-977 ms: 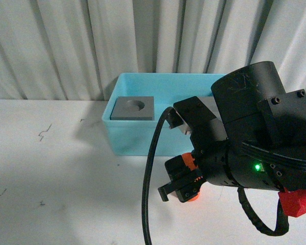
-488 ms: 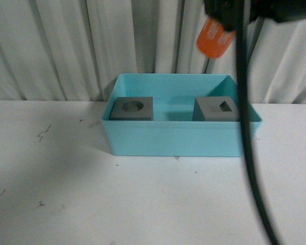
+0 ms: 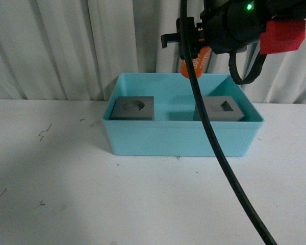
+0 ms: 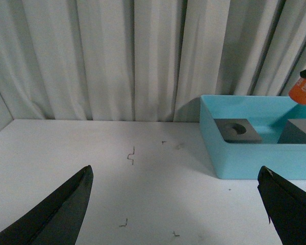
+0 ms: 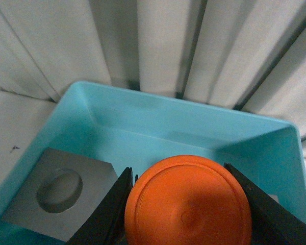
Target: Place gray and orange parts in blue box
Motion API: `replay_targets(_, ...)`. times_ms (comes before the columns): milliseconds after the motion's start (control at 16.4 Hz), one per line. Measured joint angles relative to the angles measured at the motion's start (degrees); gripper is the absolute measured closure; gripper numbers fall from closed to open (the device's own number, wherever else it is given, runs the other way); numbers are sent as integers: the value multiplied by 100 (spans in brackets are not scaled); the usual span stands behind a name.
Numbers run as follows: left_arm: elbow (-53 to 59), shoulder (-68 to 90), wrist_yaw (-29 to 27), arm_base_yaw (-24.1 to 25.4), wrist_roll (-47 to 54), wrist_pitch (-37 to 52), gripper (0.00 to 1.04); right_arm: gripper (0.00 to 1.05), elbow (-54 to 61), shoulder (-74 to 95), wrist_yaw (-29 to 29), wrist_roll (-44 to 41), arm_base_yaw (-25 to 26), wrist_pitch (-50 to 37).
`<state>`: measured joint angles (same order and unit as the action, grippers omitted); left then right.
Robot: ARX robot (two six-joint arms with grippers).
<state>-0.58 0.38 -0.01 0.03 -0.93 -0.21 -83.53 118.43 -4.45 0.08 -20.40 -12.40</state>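
We see a smooth turquoise plastic bin (image 3: 181,139) with a slight sheen, two matte gray cubes (image 3: 133,108) (image 3: 222,108), a smooth orange plastic cylinder (image 5: 188,203), pleated white cloth curtains (image 4: 117,56) and a scuffed matte white tabletop (image 3: 92,199).

Orange cylinder (image 3: 195,65) seemingly above blue box (image 3: 178,140)

Two cubes (image 3: 132,108) (image 3: 222,108) in bin (image 3: 183,140); cylinder (image 3: 195,64) above bin.

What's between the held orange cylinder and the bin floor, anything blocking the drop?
Nothing visible. The right gripper holds the cylinder above the bin; bare floor shows between the two gray cubes.
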Motion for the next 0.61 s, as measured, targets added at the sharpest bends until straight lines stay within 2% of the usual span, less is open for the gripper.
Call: replay_targets(610, 0, 0, 0, 0, 0, 0, 7, 57, -363, 1069, -498, 407, -247, 166)
